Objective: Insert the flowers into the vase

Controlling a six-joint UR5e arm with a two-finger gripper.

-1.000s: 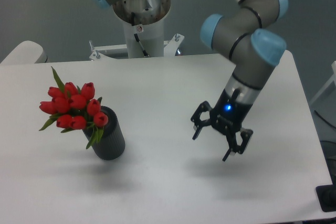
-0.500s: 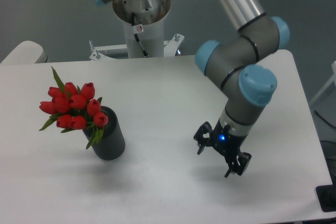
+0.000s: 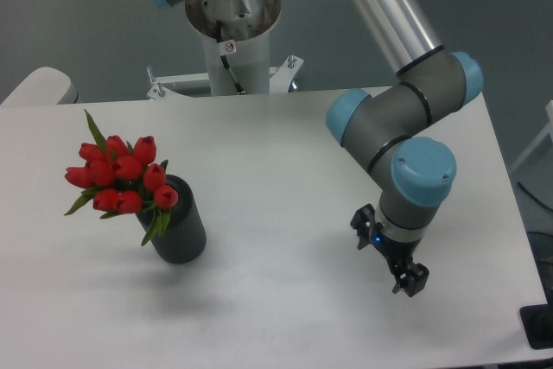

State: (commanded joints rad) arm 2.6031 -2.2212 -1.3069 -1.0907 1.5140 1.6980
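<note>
Flowers (image 3: pixel 121 174) already sit in the vase (image 3: pixel 180 224) by the table's (image 3: pixel 276 153) left edge, so the job looks done. Pincer (image 3: pixel 394 265) hangs near the right edge, open, holding nothing.

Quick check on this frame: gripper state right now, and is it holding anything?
Gripper: holding nothing, well away from the flowers standing in the vase; seen nearly edge-on, but open.

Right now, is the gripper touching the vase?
Apart. The fixed camera shows the gripper low over the table's right side, while the vase holding the red tulips stands far left, with bare white tabletop between them.
</note>
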